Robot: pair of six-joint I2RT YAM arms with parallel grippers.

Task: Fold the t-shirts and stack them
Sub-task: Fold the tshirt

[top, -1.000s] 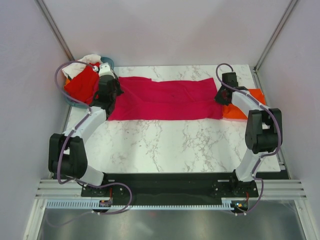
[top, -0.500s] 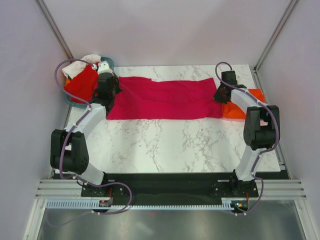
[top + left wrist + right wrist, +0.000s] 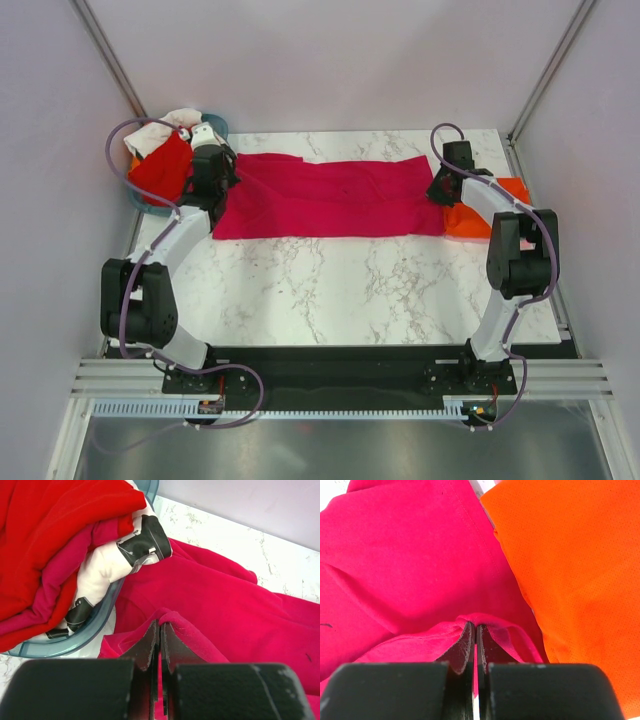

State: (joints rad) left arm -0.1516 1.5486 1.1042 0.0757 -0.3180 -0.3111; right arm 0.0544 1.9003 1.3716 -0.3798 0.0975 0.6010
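Note:
A magenta-pink t-shirt (image 3: 330,196) lies spread in a long band across the far half of the marble table. My left gripper (image 3: 222,188) is shut on a pinch of its left edge (image 3: 172,617), beside the basket. At the other end my right gripper (image 3: 440,192) is shut on a fold of the shirt's right edge (image 3: 470,619). An orange t-shirt (image 3: 490,215) lies flat under and to the right of that end, filling the right of the right wrist view (image 3: 580,570). Red (image 3: 45,540) and white (image 3: 100,575) t-shirts are heaped in the basket.
A teal plastic basket (image 3: 150,205) stands at the table's far left corner, its rim (image 3: 95,625) close to my left fingers. Bare marble (image 3: 330,290) stretches between the magenta shirt and the arm bases. Enclosure walls rise behind and at both sides.
The left gripper has moved away from me with the shirt's left edge, towards the basket. The right gripper has crept slightly the same way with its edge.

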